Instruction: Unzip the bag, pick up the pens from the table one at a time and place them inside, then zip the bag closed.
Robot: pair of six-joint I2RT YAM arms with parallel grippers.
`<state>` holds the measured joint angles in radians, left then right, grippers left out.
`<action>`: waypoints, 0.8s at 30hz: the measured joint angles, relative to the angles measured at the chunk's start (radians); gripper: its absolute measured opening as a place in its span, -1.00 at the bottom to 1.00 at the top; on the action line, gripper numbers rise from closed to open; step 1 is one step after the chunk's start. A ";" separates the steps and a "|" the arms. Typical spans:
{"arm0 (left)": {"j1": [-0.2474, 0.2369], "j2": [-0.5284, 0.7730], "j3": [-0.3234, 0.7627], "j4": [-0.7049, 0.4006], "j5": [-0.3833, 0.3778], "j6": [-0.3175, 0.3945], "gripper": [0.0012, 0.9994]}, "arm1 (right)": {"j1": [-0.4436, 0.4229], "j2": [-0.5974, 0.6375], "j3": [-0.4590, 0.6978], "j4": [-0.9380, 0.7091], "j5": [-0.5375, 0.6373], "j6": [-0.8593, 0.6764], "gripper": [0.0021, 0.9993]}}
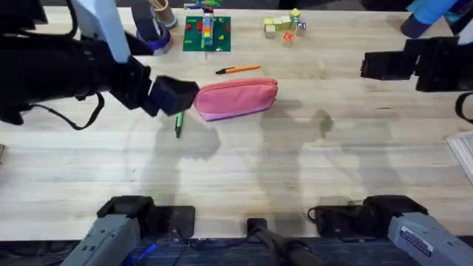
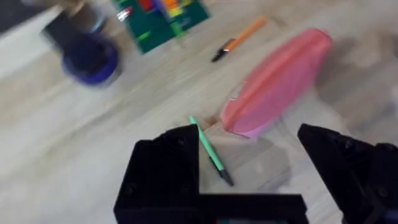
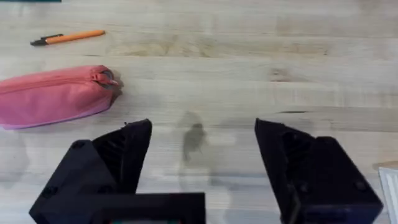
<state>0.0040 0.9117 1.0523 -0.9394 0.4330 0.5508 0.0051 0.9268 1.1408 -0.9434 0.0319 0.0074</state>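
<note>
The table carried the pink bag lying closed near centre, zipper shut. Two pens remained outside: an orange pen at its 12 o'clock and a green pen at its 8 o'clock. The left gripper hovered wide open over the green pen. The right gripper stood wide and empty. No step appeared complete.

On the table a pink bag lies zipped, an orange pen just behind it, a green pen at its left end under the left gripper.
</note>
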 joint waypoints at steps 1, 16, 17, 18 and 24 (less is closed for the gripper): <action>0.000 0.000 0.000 0.001 0.024 0.066 0.99 | 0.000 0.000 0.000 0.000 0.000 0.000 0.99; 0.000 0.029 0.001 -0.026 0.124 0.407 0.99 | 0.000 0.000 0.000 0.000 0.000 0.000 0.99; 0.000 0.038 0.002 -0.048 0.124 0.433 0.99 | 0.000 0.000 0.001 0.000 -0.001 0.000 0.99; 0.000 0.047 0.002 -0.066 0.124 0.459 0.99 | 0.000 0.000 0.001 0.000 -0.001 0.000 0.99; 0.000 0.184 0.002 -0.111 0.123 0.616 0.99 | 0.000 0.003 0.001 0.000 -0.003 0.000 1.00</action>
<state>0.0040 1.0952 1.0538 -1.0503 0.5564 1.1668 0.0051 0.9298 1.1418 -0.9433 0.0292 0.0074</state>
